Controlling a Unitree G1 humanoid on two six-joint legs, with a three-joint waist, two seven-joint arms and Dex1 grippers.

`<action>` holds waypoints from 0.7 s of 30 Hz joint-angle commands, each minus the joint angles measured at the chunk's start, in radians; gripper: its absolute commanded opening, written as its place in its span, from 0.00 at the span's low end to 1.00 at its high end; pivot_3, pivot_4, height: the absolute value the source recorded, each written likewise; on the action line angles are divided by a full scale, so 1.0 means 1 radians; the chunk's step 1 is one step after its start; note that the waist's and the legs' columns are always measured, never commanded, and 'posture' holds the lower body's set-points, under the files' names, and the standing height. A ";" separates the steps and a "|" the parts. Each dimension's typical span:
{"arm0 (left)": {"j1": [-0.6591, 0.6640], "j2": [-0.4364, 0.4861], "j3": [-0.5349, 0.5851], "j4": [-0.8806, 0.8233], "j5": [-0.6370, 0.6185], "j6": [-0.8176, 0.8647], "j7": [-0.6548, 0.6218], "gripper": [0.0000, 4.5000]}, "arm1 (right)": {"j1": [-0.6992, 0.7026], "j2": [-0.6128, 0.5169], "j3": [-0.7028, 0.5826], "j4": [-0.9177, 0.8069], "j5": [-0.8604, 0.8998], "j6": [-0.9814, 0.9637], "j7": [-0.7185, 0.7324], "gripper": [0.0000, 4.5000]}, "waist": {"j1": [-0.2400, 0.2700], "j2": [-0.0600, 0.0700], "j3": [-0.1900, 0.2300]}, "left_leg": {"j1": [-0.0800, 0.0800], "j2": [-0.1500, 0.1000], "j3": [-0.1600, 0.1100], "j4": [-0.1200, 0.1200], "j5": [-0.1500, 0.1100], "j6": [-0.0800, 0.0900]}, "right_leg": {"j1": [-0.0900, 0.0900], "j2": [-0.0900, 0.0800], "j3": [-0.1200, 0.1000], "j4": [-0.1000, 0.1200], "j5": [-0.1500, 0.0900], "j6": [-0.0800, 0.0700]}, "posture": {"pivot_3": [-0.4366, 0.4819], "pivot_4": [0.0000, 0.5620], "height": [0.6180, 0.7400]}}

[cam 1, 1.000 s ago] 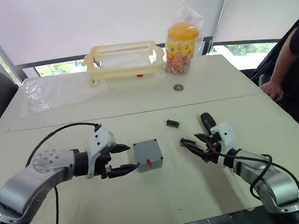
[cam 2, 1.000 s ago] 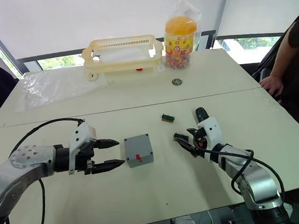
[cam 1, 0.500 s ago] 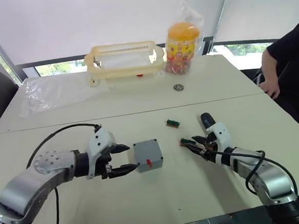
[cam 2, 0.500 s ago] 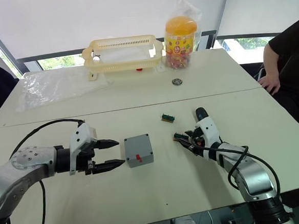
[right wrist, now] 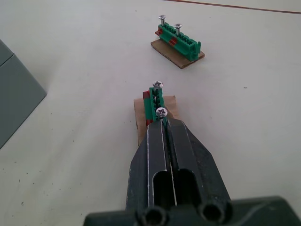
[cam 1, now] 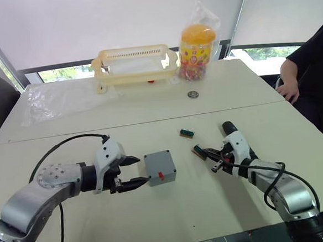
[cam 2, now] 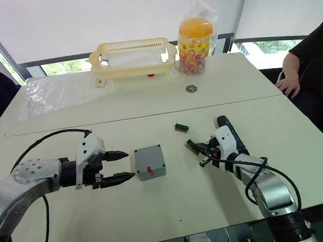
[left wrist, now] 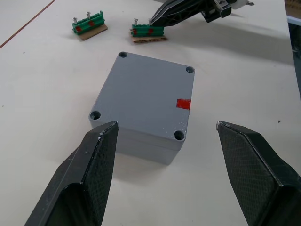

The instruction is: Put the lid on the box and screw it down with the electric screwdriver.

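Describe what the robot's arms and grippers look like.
Both arms are silver-grey metal with rounded joint housings and a loose black cable looping alongside. Each wrist carries a white block. The left gripper and right gripper each have two black tapered fingers; the left wrist view shows a fine cross-hatched texture on the fingers.

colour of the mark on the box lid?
Red: a small rectangle on the grey box, near one corner hole. Clearest in the left wrist view.
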 commanded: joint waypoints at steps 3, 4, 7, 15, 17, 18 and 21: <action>-0.008 -0.004 0.003 -0.016 0.005 -0.018 -0.005 0.76 | 0.010 -0.012 -0.004 -0.035 -0.014 -0.026 0.004 0.00 | 0.000 0.000 0.000 | 0.000 0.000 0.000 0.000 0.000 0.000 | 0.000 0.000 0.000 0.000 0.000 0.000 | 0.48 0.27 1.00; -0.009 -0.005 0.002 -0.015 0.007 -0.018 -0.006 0.76 | 0.009 -0.011 -0.005 -0.035 -0.015 -0.029 0.003 0.00 | 0.000 0.000 0.000 | 0.000 0.000 0.000 0.000 0.000 0.000 | 0.000 0.000 0.000 0.000 0.000 0.000 | 0.48 0.27 1.00; -0.009 -0.006 0.001 -0.012 0.011 -0.019 -0.009 0.76 | 0.007 -0.008 -0.006 -0.036 -0.013 -0.032 0.006 0.18 | 0.000 0.000 0.000 | 0.000 0.000 0.000 0.000 0.000 0.000 | 0.000 0.000 0.000 0.000 0.000 0.000 | 0.48 0.27 1.00; -0.006 -0.007 0.001 -0.011 0.015 -0.020 -0.009 0.76 | -0.004 0.014 -0.012 -0.049 0.000 -0.026 0.003 0.39 | 0.000 0.000 0.000 | 0.000 0.000 0.000 0.000 0.000 0.000 | 0.000 0.000 0.000 0.000 0.000 0.000 | 0.48 0.27 1.00; -0.004 -0.006 -0.001 -0.011 0.017 -0.021 -0.009 0.76 | -0.010 0.019 -0.012 -0.045 -0.001 -0.026 0.002 0.39 | 0.000 0.000 0.000 | 0.000 0.000 0.000 0.000 0.000 0.000 | 0.000 0.000 0.000 0.000 0.000 0.000 | 0.48 0.27 1.00; -0.003 -0.006 -0.001 -0.011 0.019 -0.022 -0.010 0.76 | -0.013 0.021 -0.011 -0.040 -0.003 -0.028 0.002 0.39 | 0.000 0.000 0.000 | 0.000 0.000 0.000 0.000 0.000 0.000 | 0.000 0.000 0.000 0.000 0.000 0.000 | 0.48 0.27 1.00; 0.000 -0.006 -0.005 -0.012 0.027 -0.025 -0.011 0.76 | -0.023 0.028 -0.008 -0.025 -0.007 -0.035 0.001 0.39 | 0.000 0.000 0.000 | 0.000 0.000 0.000 0.000 0.000 0.000 | 0.000 0.000 0.000 0.000 0.000 0.000 | 0.48 0.27 1.00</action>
